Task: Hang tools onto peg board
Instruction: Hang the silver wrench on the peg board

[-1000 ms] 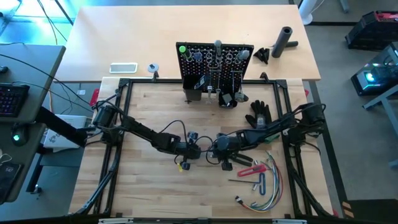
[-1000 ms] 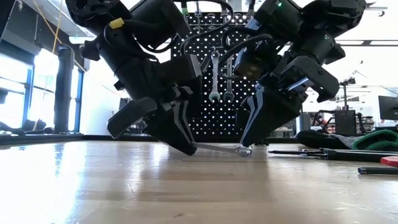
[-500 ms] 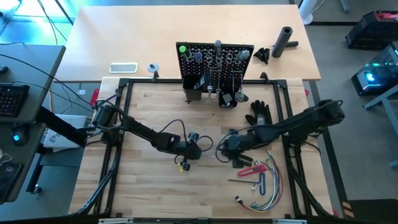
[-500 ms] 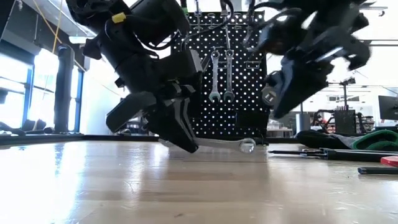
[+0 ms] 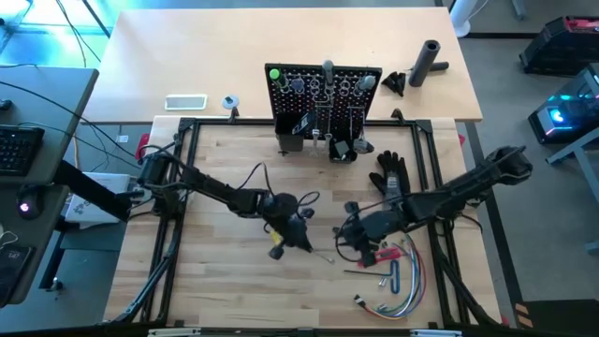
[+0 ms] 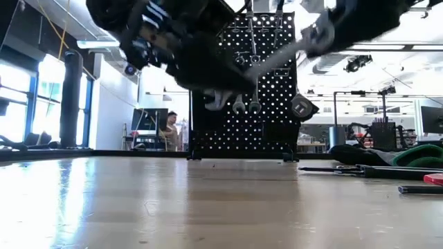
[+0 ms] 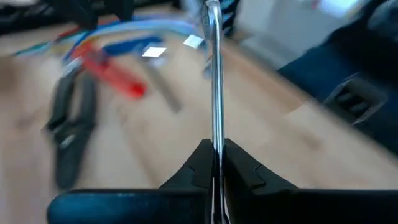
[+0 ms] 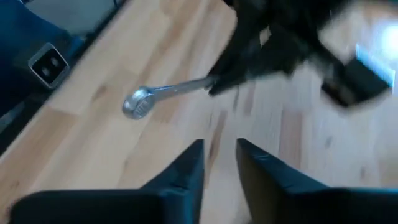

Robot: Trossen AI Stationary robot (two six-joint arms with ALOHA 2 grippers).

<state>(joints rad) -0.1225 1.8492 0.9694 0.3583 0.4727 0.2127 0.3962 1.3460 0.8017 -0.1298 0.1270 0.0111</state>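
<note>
- Two arms meet near the frame's centre in the high view
- Left gripper (image 5: 304, 240), just left of centre, has its fingers (image 7: 200, 168) pinched tight on a wrench (image 7: 215, 93), held clear of the table (image 5: 225, 281)
- Right gripper (image 5: 348, 240), right of centre, shows a narrow gap between its fingers (image 8: 186, 171) and holds nothing
- Peg board (image 5: 326, 94) stands at upper centre, wrenches hanging on it
- Pliers (image 7: 69, 134) lie at lower right

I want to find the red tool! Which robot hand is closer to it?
Right. The right hand hangs beside the red-handled tool; the left hand, gripping a wrench, is farther off.
</note>
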